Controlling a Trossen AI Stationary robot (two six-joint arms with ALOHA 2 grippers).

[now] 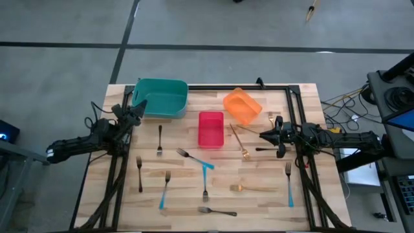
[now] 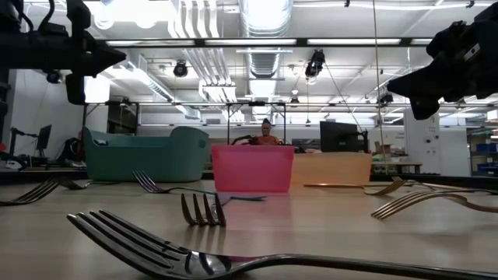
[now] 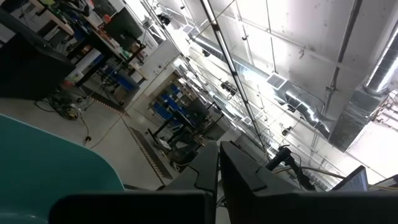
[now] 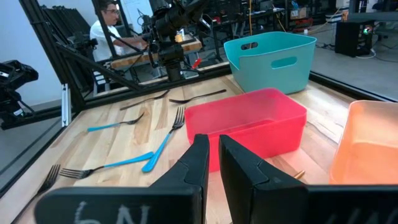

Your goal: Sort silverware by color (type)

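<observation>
Silverware lies scattered flat on the wooden table (image 1: 97,194). There are gold forks (image 1: 238,140) (image 1: 252,188), light-blue-handled forks (image 1: 164,193) (image 1: 289,186) (image 1: 196,159), and dark or silver forks (image 1: 160,139) (image 1: 139,173) (image 1: 217,211). My left gripper (image 1: 142,105) (image 3: 219,148) hangs shut above the table's left side, beside the teal bin (image 1: 162,97), and tips slightly upward. My right gripper (image 1: 262,135) (image 4: 212,140) hangs shut and level above the right side, pointing at the red bin (image 4: 249,121). Neither gripper holds anything.
A teal bin (image 2: 144,154), a red bin (image 1: 211,128) and an orange bin (image 1: 242,105) stand along the table's far half. A dark frame (image 1: 294,116) borders the table. A person (image 4: 109,28) sits beyond the table's left side.
</observation>
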